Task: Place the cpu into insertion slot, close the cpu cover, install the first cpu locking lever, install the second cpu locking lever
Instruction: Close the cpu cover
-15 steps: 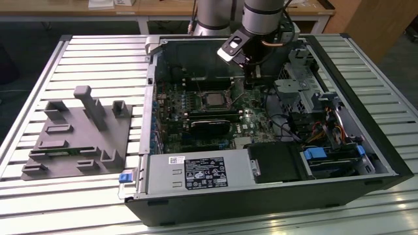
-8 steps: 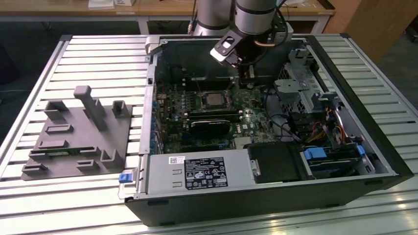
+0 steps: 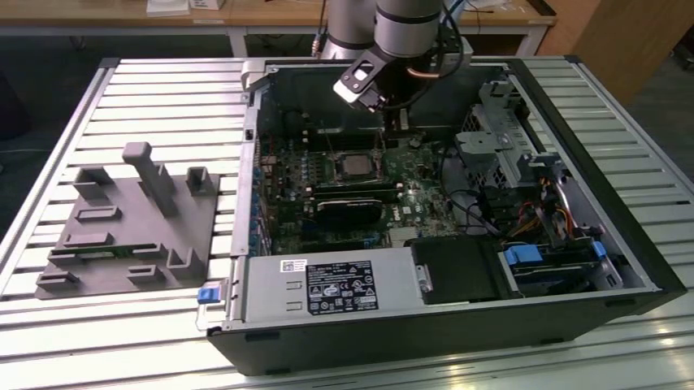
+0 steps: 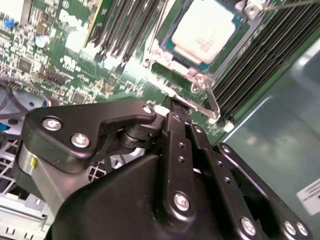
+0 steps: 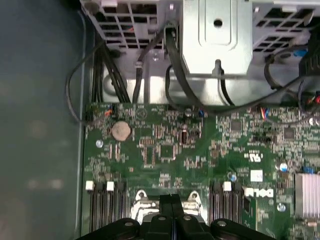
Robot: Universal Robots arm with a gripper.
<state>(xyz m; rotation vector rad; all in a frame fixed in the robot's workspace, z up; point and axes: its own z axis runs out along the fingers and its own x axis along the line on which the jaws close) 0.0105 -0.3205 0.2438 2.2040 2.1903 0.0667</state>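
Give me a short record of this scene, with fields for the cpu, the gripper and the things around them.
cpu: the cpu lies in the slot, silver top up
gripper: the gripper hangs over the board beside the cpu, jaws together, nothing seen between them
board: green board, flat inside the open case
table: slatted metal table
fixture: grey fixture on the table, at the exterior view's left of the case

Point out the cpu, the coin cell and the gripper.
cpu (image 4: 202,29), second wrist view, middle of its metal top.
coin cell (image 5: 120,130), first wrist view, centre of its face.
gripper (image 5: 172,199), first wrist view, between its fingertips.
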